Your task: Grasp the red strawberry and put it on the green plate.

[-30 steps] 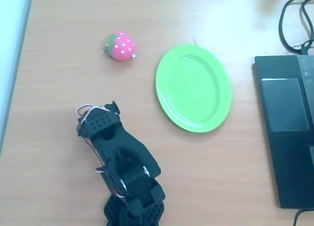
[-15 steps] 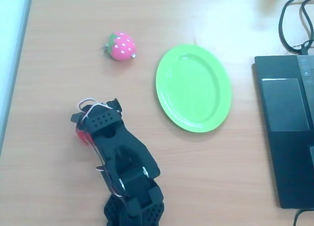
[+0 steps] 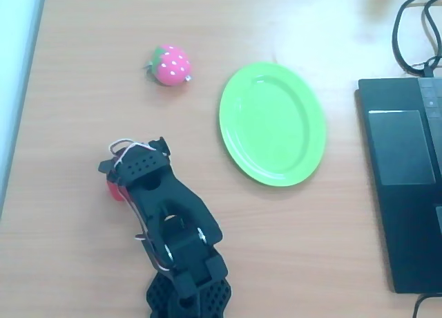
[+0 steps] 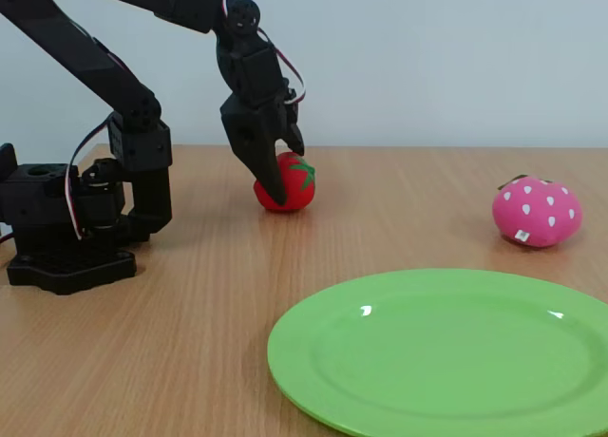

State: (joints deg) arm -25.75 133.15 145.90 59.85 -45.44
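Item: red strawberry (image 4: 288,185). Sitting on the table (image 4: 190,304) near the arm's base, well apart from the green plate (image 4: 446,356). In the overhead view only a sliver of red (image 3: 112,192) is showing at the left edge of the arm.

Item: tool (image 4: 275,166). Pointing down over the strawberry's left side in the fixed view, one dark finger lying across the fruit's front, tip near the table. The fingers are straddling or pressing the fruit; whether they are clamping it or merely resting around it cannot be told.

Item: green plate (image 3: 272,123). Lying bare to the right of the arm in the overhead view.

Item: pink strawberry (image 3: 170,64). White-dotted, sitting beyond the tool, just left of the plate's far end; not the target.

Item: laptop (image 3: 407,180). Occupying the right table edge in the overhead view.

Risks, judged: the gripper is looking off-centre, so the rounded fruit may be squeezing out sideways or rolling on lift. A loose hold could be dropping it short of the plate's raised rim.
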